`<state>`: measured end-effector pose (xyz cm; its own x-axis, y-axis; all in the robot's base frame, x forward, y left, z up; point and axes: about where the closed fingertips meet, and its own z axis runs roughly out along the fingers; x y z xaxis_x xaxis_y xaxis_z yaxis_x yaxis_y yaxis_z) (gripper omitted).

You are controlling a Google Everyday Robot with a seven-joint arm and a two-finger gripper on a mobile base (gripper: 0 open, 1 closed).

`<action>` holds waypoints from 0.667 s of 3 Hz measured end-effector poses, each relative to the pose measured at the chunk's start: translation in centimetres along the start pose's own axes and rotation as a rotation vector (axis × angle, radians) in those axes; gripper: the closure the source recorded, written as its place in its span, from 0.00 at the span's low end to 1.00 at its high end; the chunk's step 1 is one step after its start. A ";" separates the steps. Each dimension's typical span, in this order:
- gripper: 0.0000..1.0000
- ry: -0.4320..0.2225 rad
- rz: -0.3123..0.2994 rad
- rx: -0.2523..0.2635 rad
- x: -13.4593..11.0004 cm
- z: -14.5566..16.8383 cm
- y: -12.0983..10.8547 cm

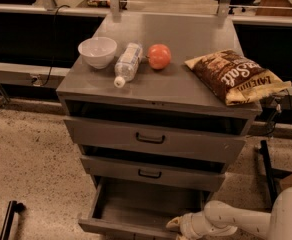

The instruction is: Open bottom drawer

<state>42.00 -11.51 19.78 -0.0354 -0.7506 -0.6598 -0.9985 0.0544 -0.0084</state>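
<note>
The white arm (236,223) reaches left from lower right, gripper (179,227) at bottom centre.

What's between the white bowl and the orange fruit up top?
A plastic bottle lying on its side, per the camera view. The gripper sits low, at the bottom drawer's front.

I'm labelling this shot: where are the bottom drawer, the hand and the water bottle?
bottom drawer (146,204): camera view, bare grey floor inside it.
hand (176,225): camera view, its tip, low at the drawer's front, right side.
water bottle (127,63): camera view, middle of its clear body.
</note>
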 end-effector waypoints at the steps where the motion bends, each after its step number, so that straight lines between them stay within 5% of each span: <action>1: 0.03 0.011 -0.005 0.006 -0.6 -0.3 -0.1; 2: 0.00 0.029 -0.014 0.033 -1.8 -2.1 -0.9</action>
<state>42.83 -11.58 22.54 -0.0233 -0.7704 -0.6371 -0.9970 0.0650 -0.0421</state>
